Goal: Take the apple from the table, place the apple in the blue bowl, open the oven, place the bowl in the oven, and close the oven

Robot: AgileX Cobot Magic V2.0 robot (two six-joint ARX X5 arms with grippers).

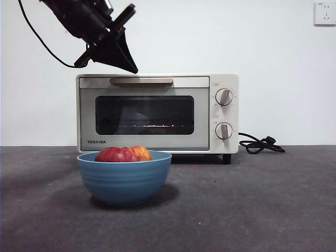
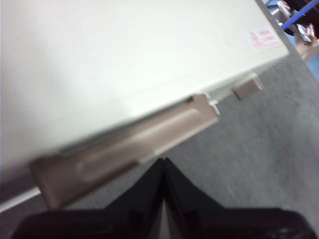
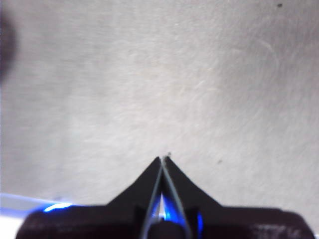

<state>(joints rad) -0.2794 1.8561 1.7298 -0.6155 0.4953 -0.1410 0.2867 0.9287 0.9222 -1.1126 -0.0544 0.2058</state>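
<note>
The red and yellow apple lies inside the blue bowl, which stands on the table in front of the oven. The oven door is closed, its beige handle along the top. My left gripper hangs shut just above the handle's left part, coming in from the upper left. In the left wrist view the shut jaws of the left gripper point at the handle from close by, below the oven's cream top. My right gripper is shut over bare table.
The oven's two knobs sit on its right side. A black cord lies coiled on the table to the right of the oven. A white wall stands behind, with a socket at the upper right.
</note>
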